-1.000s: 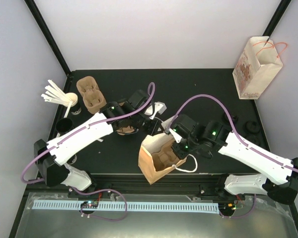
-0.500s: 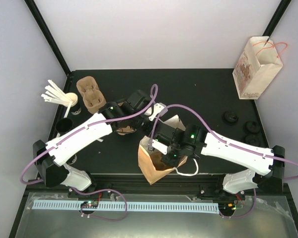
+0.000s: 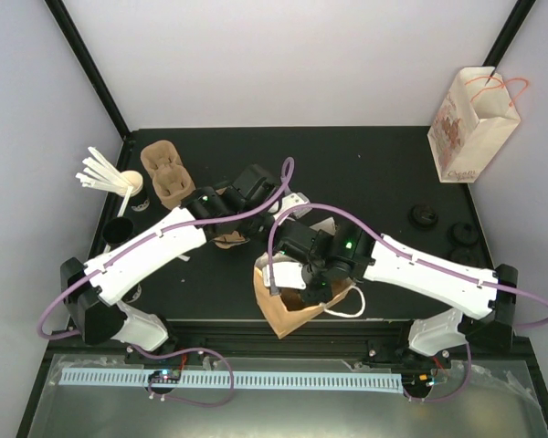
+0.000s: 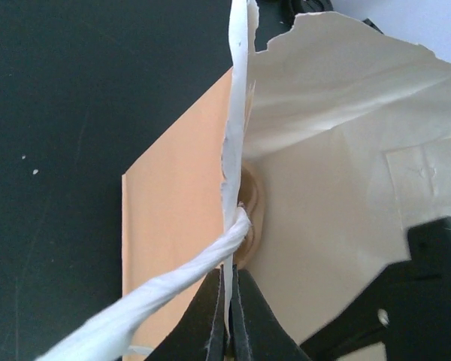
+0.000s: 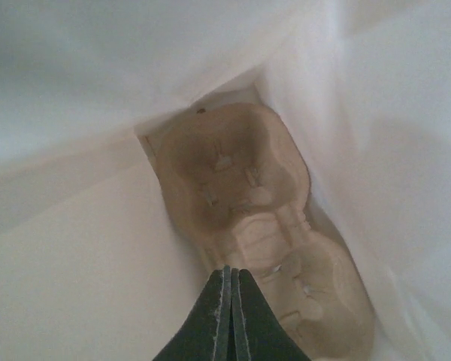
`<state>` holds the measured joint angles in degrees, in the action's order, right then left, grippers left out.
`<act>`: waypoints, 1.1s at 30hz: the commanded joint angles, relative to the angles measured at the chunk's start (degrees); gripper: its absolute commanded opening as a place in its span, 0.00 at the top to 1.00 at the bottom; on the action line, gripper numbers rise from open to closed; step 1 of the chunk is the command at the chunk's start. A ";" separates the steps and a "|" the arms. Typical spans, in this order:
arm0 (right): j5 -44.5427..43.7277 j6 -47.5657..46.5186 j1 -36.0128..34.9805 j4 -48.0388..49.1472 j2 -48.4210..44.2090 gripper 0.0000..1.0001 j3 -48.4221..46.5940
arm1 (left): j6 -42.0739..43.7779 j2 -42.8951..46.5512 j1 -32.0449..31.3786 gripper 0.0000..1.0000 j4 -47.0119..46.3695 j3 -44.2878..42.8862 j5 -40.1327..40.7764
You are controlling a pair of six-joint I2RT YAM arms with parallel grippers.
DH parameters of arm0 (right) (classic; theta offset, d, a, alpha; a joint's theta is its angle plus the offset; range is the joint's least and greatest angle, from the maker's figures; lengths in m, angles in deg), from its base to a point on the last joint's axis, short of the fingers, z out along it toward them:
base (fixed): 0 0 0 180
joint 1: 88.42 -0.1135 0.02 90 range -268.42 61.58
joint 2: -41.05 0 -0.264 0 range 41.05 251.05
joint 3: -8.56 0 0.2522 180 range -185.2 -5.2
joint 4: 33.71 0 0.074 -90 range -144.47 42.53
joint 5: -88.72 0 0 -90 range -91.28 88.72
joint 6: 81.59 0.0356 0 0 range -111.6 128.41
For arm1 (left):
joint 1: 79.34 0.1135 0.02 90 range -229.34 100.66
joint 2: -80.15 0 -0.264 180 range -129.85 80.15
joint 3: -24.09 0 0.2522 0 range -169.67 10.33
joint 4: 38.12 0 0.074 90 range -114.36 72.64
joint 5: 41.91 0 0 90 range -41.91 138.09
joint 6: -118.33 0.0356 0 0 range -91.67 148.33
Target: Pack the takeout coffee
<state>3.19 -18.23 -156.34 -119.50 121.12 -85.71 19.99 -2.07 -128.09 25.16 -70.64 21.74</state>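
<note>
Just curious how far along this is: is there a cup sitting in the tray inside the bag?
No, the right wrist view shows the tray in the bag with both wells empty.

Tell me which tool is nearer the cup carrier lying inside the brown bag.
Right. The right tool is down inside the brown bag, directly over the cup carrier; the left tool is pinching the bag's rim by the handle.

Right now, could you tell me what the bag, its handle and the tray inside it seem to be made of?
Bag: kraft paper, matte tan outside, white inside, torn rim. Handle: twisted white paper cord, by its spiral strands. Cup carrier: moulded pulp, likely; dull, fibrous beige.
</note>
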 commanded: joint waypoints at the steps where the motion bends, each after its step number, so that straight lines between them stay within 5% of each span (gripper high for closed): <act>1: -0.56 -9.20 -0.05 -0.16 -1.08 0.99 2.63 | 3.94 0.13 0.39 0.99 -0.92 -0.32 -6.35; 14: 1.25 -12.88 3.76 6.95 -14.10 0.99 10.36 | 5.01 -0.40 0.32 0.99 0.27 0.27 -9.41; 33: -4.64 -14.99 3.80 8.69 -3.90 0.99 17.46 | 8.13 -1.48 0.13 0.98 3.42 -2.15 -11.00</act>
<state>0.37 -33.11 -152.80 -112.70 116.33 -70.69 26.35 -3.23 -127.83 27.21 -70.44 12.10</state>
